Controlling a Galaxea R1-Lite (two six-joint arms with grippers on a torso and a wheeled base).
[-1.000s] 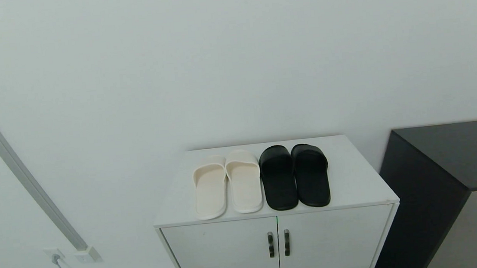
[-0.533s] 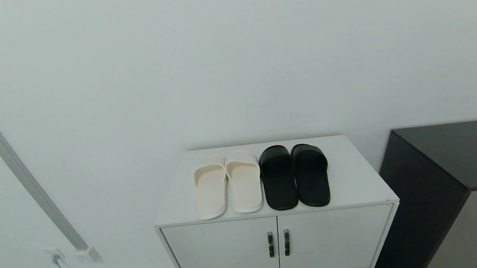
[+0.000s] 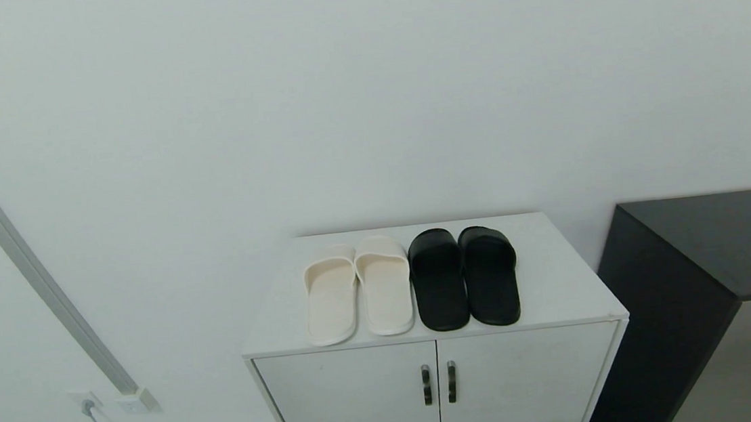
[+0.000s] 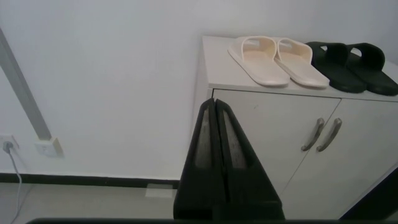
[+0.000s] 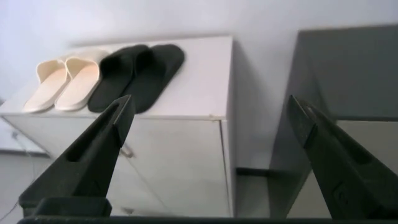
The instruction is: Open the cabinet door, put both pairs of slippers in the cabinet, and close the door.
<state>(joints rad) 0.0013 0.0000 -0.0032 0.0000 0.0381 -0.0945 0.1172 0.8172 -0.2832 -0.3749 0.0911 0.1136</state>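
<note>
A white cabinet (image 3: 559,290) stands with both doors (image 3: 358,403) shut, its two dark handles (image 3: 426,384) side by side at the middle seam. On its top lie a cream pair of slippers (image 3: 382,292) and a black pair (image 3: 440,287), touching, soles down, toes toward the back edge.

Two cream slippers (image 3: 331,300) and two black slippers (image 3: 437,284) are lying on one white cabinet (image 3: 558,283), which is showing two doors (image 3: 351,397) and two handles (image 3: 426,384).

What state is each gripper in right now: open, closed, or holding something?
Left gripper: closed, fingers pressed together, holding nothing.
Right gripper: open wide, holding nothing.
</note>
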